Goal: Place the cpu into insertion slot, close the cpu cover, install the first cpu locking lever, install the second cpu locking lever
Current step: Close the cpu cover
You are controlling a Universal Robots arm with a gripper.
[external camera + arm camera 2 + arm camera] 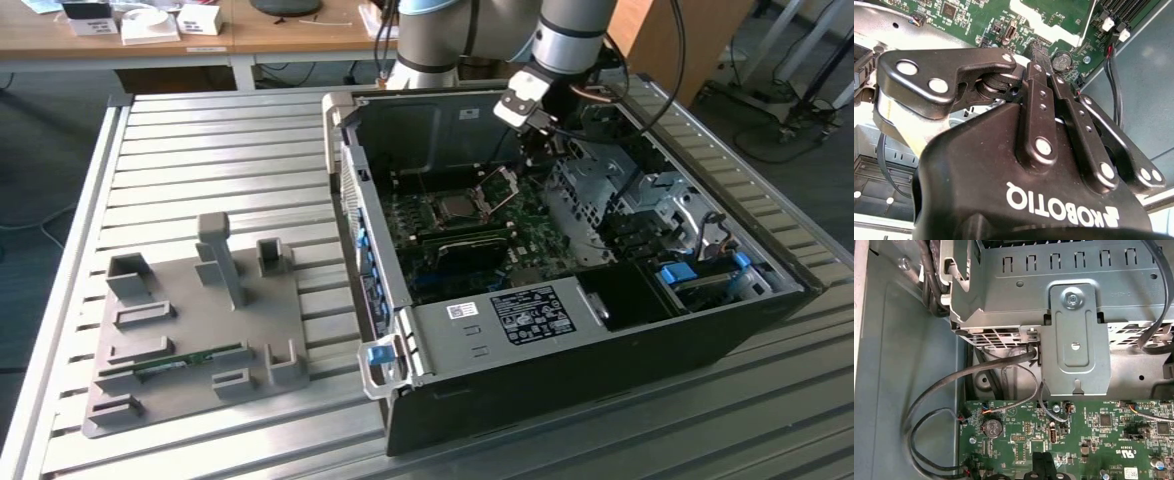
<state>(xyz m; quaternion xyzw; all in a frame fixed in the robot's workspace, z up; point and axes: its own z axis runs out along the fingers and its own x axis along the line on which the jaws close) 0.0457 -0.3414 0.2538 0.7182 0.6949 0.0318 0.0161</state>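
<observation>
- Hovering over the far part of the motherboard, the gripper is clenched, fingertips together.
- The cpu lies in the insertion slot, with the cpu cover raised.

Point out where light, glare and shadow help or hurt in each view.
Exterior view: even room light on the slatted table, but the inside of the computer case around the cpu is darker. Second wrist view: its bare metal beside the gripper is washed out white. First wrist view: soft light, shadow under the metal cage, and the motherboard is evenly lit.
</observation>
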